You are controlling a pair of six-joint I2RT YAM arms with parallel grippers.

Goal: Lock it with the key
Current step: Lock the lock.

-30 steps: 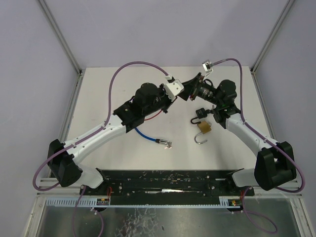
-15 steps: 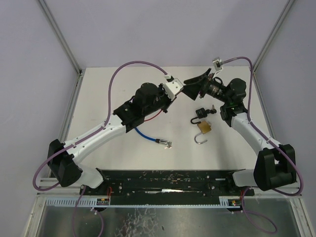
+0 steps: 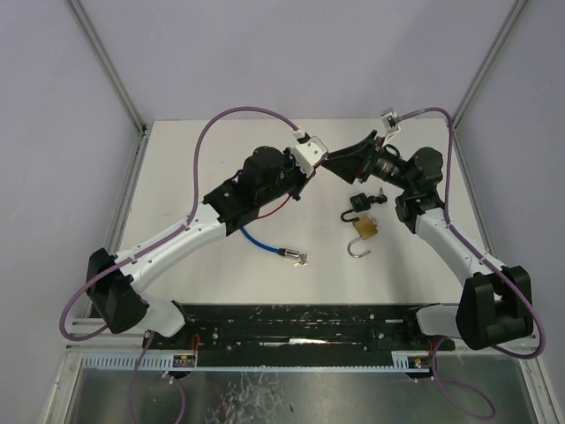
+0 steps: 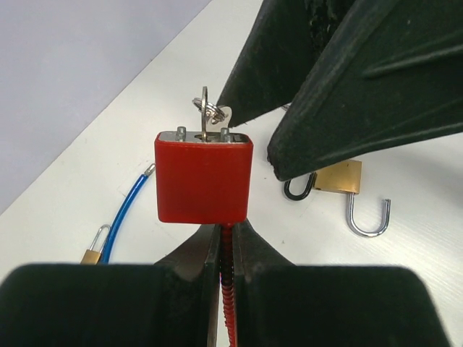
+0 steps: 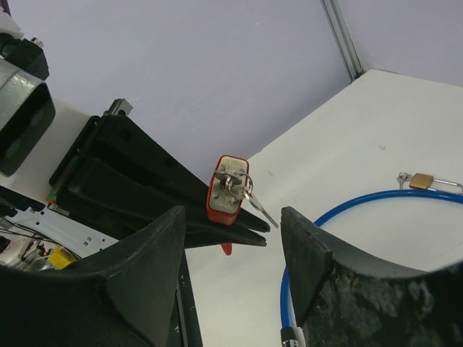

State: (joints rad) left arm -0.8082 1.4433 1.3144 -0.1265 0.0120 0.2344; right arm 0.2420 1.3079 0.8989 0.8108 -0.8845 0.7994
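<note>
We see the left claw (image 4: 226, 242) clamped on the red padlock (image 4: 204, 181), held above the surface (image 3: 177, 168) with the key (image 4: 206, 116) in its keyhole. The right claw (image 5: 233, 217), fingers apart, faces the key close by.

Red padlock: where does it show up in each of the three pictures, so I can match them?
Top view: I cannot make it out there.
Left wrist view: the red padlock sits at the centre, clamped from below by the left end effector.
Right wrist view: it is at the centre, with a key ring hanging from it.
Shared landmark: the blue cable shows in all three.
</note>
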